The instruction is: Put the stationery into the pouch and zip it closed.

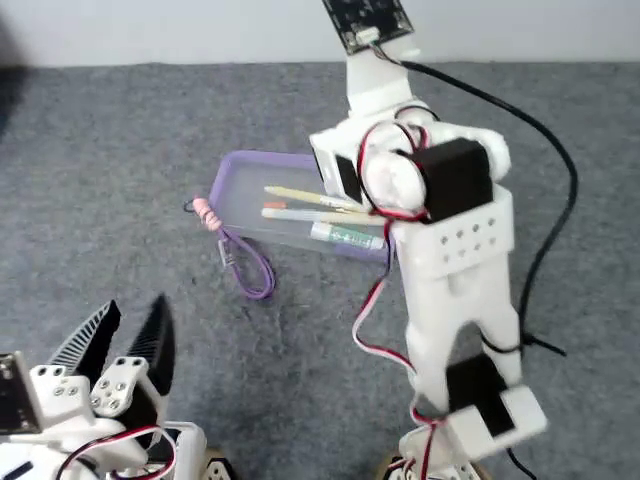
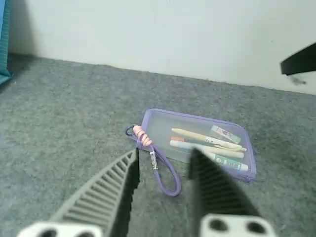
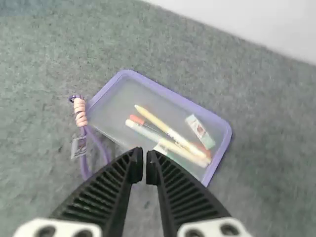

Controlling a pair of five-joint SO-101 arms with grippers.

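Left gripper (image 1: 135,306): fingers spread, holding nothing, well apart from the pouch.
Strap (image 1: 252,272): purple loop at the pouch's left end.
Pouch (image 1: 250,195): flat on the grey carpet (image 1: 100,180).
Pens (image 1: 312,205): lying inside the pouch.
Right gripper (image 3: 144,157): fingers pressed together, empty, above the pouch.

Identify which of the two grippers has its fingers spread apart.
The left gripper: a wide gap separates its fingers. The right gripper, high above the purple pouch, has its fingers almost touching.
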